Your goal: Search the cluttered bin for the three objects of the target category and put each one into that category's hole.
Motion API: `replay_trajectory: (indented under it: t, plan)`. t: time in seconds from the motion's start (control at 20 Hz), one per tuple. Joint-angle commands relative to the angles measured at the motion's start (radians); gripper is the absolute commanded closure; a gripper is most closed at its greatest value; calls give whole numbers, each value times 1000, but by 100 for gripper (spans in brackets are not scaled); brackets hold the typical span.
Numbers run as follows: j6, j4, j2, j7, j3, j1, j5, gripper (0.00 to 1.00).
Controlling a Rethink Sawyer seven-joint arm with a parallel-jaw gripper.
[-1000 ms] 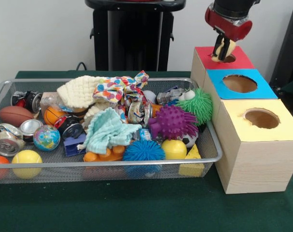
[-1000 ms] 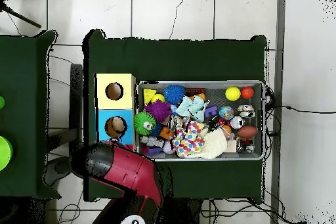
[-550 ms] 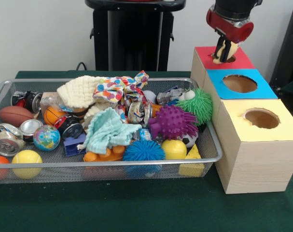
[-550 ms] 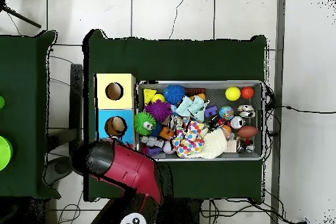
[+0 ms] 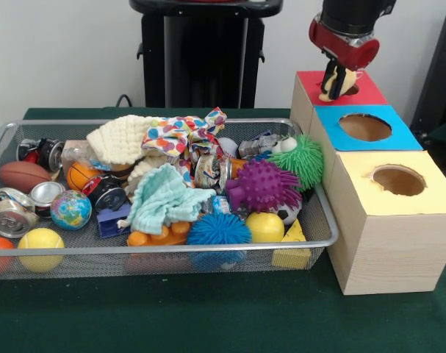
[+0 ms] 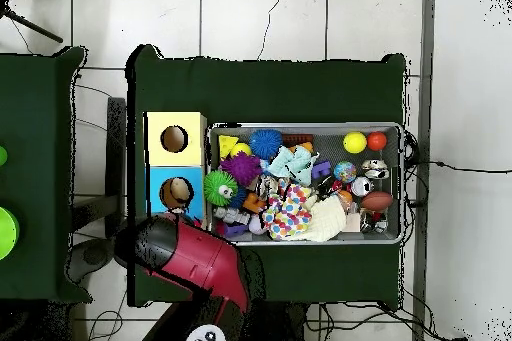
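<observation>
Gripping a pale cream object [image 5: 336,83], the hand [image 5: 338,78] hangs just above the hole of the red box [image 5: 308,82]. I judge that a release slightly off-centre could catch the rim and bounce the object onto the counter [image 5: 208,316].

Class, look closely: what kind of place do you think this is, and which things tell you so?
Probably a robotics lab: a red robot arm works over a green-covered table with a mesh bin of toys and wooden boxes with holes.
</observation>
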Motion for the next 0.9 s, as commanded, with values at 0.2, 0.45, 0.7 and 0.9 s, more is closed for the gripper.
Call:
replay_trajectory:
  t: [0.2, 0.45, 0.7, 0.9]
  plan:
    - [21, 77, -53, 233, 56, 8, 34, 100]
    - [71, 79, -87, 258, 29, 33, 22, 100]
    - [45, 107, -96, 250, 37, 35, 32, 100]
    - [20, 123, -96, 247, 45, 37, 39, 100]
